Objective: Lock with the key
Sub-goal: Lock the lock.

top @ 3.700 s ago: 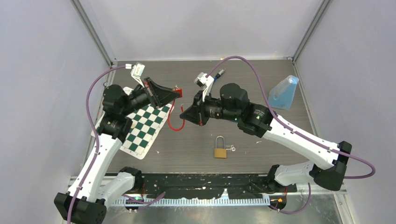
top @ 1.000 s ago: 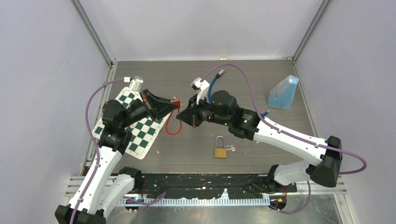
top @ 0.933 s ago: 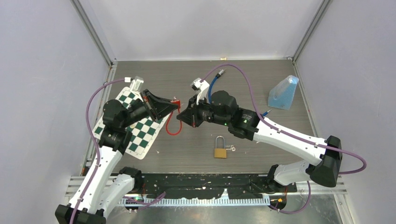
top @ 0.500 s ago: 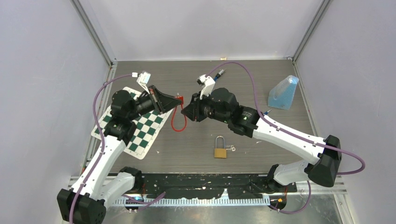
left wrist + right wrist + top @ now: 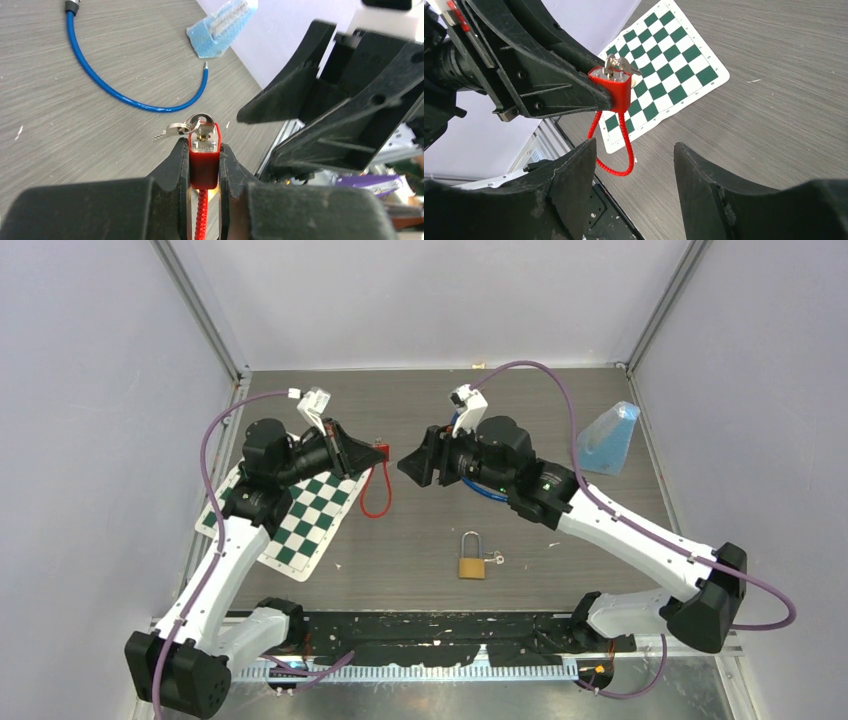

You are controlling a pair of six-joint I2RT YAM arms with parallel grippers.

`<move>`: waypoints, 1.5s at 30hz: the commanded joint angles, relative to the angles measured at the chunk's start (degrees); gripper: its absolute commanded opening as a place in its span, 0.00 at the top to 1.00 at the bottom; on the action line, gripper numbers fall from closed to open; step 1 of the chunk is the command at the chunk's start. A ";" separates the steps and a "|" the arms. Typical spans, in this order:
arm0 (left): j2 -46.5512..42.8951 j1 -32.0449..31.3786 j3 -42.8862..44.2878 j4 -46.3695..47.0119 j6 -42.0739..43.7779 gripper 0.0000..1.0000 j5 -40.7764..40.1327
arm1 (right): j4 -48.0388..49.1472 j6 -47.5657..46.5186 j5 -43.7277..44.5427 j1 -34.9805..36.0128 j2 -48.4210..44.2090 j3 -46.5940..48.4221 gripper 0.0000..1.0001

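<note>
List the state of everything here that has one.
left tool: shut on red lock
right tool: open, holding nothing, clear of the key
red lock: gripped by its body, cable looped, key inserted
key: in the red lock's keyhole, untouched
brass padlock: flat on the table, shackle appears closed
blue cable: loose on the table

Bright even light, faint shadows, sharp

Red lock [image 5: 204, 155], green-and-white chequered mat [image 5: 310, 520]

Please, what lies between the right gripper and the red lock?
Only the key in the red lock, then bare air before the right gripper; left wrist view.
</note>
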 commanded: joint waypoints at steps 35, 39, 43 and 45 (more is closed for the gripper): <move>-6.03 -13.34 6.11 -15.95 34.33 1.00 -11.65 | -10.56 -1.44 2.32 4.79 5.56 12.72 0.56; -6.10 -13.33 6.13 -16.68 34.81 1.00 -10.91 | -9.43 -1.43 2.27 4.80 6.28 13.12 0.61; -6.32 -13.33 5.84 -17.31 36.28 1.00 -6.55 | -8.55 -1.43 -0.26 4.81 7.14 13.81 0.68; -6.77 -13.34 5.52 -17.44 37.10 1.00 -5.18 | -8.45 -1.38 -0.56 4.79 7.40 14.00 0.70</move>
